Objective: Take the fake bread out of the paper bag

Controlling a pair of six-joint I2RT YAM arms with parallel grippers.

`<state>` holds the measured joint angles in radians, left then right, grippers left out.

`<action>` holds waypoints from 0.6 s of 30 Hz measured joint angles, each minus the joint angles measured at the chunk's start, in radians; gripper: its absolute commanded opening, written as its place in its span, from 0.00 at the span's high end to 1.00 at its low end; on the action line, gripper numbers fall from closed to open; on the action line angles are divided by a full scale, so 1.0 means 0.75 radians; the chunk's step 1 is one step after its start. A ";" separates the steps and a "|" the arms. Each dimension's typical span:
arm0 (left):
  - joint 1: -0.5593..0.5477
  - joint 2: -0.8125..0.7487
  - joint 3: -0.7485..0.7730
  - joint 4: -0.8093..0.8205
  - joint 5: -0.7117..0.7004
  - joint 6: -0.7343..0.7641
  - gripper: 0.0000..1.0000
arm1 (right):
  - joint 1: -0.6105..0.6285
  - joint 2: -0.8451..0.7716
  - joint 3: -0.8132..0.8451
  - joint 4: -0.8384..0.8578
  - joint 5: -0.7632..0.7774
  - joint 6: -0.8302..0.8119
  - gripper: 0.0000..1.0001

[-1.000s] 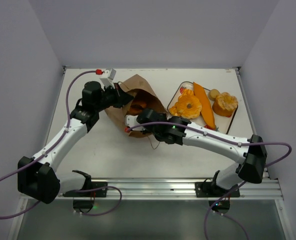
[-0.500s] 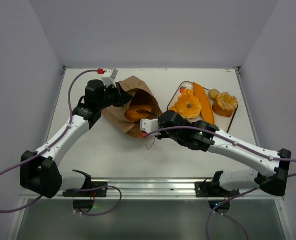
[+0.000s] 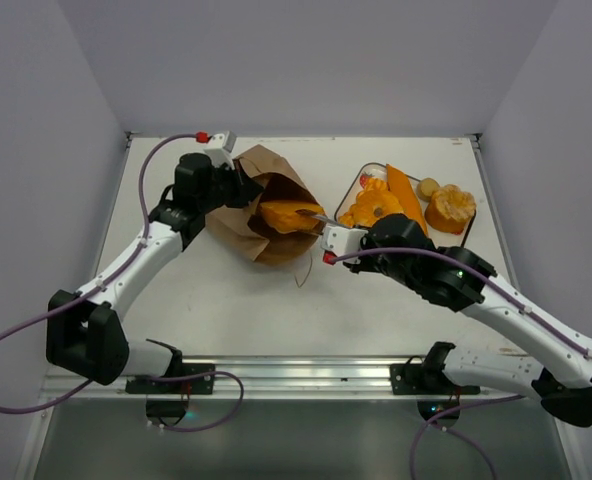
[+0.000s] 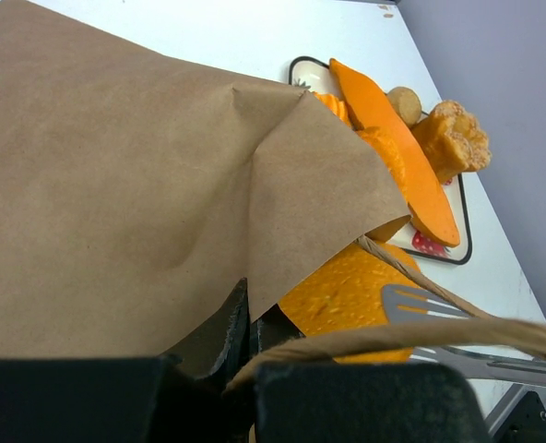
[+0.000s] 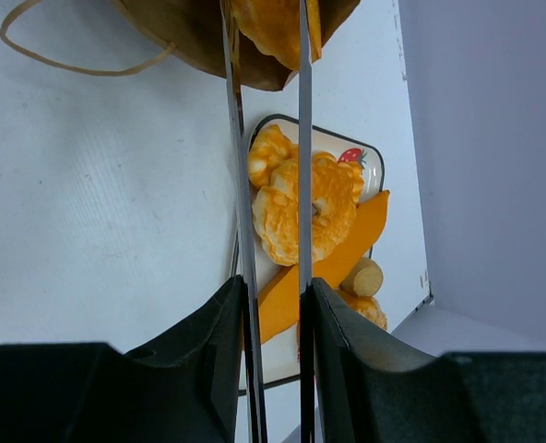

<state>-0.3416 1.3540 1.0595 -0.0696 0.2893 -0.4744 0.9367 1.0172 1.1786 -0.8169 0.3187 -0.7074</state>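
The brown paper bag [image 3: 238, 222] lies on its side with its mouth facing right. My left gripper [image 3: 238, 186] is shut on the bag's upper edge [image 4: 255, 277] and holds the mouth up. My right gripper [image 3: 336, 243] is shut on metal tongs [image 3: 316, 215], its fingers squeezing the two tong arms [image 5: 241, 185]. The tong tips clamp an orange piece of fake bread [image 3: 286, 215] at the bag's mouth [image 5: 271, 26], also seen in the left wrist view [image 4: 347, 291]. A ring loaf [image 3: 376, 210], a baguette [image 3: 406, 205] and a braided piece [image 3: 450, 208] lie on the tray.
The strawberry-print tray [image 3: 347, 188] sits right of the bag, with a small roll [image 3: 429, 187] at its far side. The bag's string handle [image 5: 70, 65] loops loose on the table in front of the mouth. Grey walls close in the table on three sides.
My right arm has drawn back to the right with the tongs, pulling the orange bread from deep in the bag to its mouth. The left gripper has kept its hold on the bag's edge.
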 measured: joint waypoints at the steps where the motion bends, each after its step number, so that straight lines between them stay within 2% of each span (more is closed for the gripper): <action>1: 0.001 0.006 0.002 -0.001 -0.006 0.000 0.98 | -0.012 -0.015 -0.007 -0.001 -0.006 0.001 1.00; 10: 0.004 0.039 0.052 -0.035 -0.065 0.014 0.97 | -0.126 -0.169 -0.084 -0.031 -0.101 0.018 1.00; 18: 0.022 0.151 0.143 -0.057 -0.109 0.041 0.97 | -0.296 -0.344 -0.122 -0.073 -0.231 0.051 1.00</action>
<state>-0.3248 1.4670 1.1671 -0.1127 0.2073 -0.4438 0.7147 0.7589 1.0870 -0.8715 0.1455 -0.6693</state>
